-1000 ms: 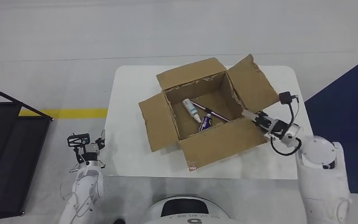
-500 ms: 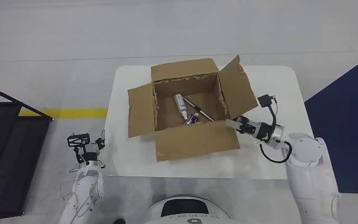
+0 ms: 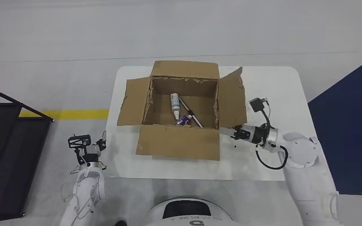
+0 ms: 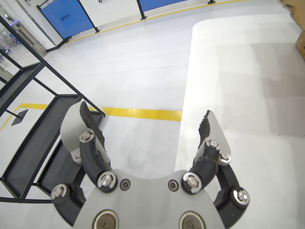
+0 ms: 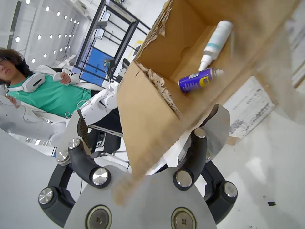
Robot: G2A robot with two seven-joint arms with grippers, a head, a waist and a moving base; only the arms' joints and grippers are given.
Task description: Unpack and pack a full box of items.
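An open cardboard box (image 3: 178, 142) stands mid-table with all flaps spread. Inside lie a white bottle (image 3: 176, 102), a blue spray can (image 3: 182, 120) and a thin dark stick (image 3: 194, 115). My right gripper (image 3: 233, 133) is at the box's near right corner. In its wrist view the right gripper (image 5: 150, 120) is open, with a flap of the box (image 5: 147, 110) passing between its spread fingers, and the bottle (image 5: 215, 42) and can (image 5: 196, 80) lie beyond. My left gripper (image 3: 90, 142) hangs off the table's left edge, open and empty (image 4: 145, 115).
The white table (image 3: 271, 85) has bare room right of the box and along its left edge (image 4: 238, 96). A black metal rack (image 3: 17, 147) stands on the floor to the left, close to the left arm.
The box has slid left and turned square to the table, its flaps swinging along. The right gripper followed it leftward at the near right corner. The left arm kept still.
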